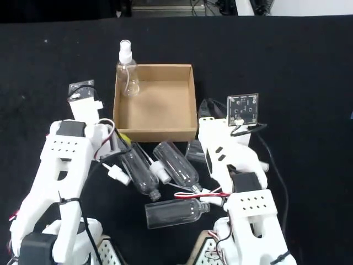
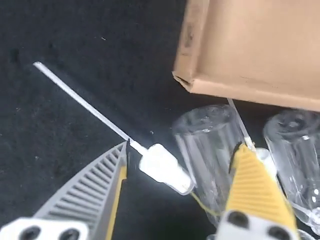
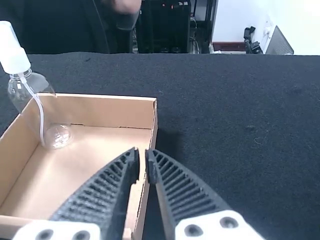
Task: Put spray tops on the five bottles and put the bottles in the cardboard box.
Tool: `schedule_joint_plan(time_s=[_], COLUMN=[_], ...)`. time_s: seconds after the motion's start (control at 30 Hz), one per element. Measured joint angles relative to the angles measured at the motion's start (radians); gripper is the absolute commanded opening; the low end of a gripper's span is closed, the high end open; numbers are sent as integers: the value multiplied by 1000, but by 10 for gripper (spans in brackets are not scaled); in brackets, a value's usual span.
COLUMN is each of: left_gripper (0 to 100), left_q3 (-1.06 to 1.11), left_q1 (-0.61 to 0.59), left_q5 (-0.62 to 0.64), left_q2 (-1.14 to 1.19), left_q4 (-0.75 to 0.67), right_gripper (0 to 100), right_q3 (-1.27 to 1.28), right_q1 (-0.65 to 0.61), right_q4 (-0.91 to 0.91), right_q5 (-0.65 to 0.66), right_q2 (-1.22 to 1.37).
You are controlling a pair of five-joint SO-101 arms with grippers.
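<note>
We see soft, even light on the black table (image 1: 298, 61); the cardboard box (image 1: 157, 134) holds faint shadow. Glints sit on the clear bottles (image 1: 176, 212); the far wall (image 3: 235, 20) glares white.

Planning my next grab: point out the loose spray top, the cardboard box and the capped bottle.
loose spray top (image 2: 165, 168), left wrist view, white head.
cardboard box (image 1: 157, 134), high view, front wall.
capped bottle (image 1: 128, 80), high view, clear body.

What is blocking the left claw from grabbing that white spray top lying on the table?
Nothing visible. The spray top lies bare inside the open left gripper, with an uncapped bottle close beside it.
</note>
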Motion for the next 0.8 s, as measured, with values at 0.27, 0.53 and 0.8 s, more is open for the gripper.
schedule_joint_plan(time_s=[0.27,0.53,0.8], left_gripper=[317,317,317], left_q3=[91,167,150], left_q1=[51,5,-130], left_q5=[63,71,-89], left_q2=[43,46,46], left_q4=[-164,-192,-117], right_gripper=[11,11,11], right_q3=[0,0,0], right_q1=[0,0,0], right_q4=[0,0,0], right_q5=[0,0,0], right_q2=[0,0,0])
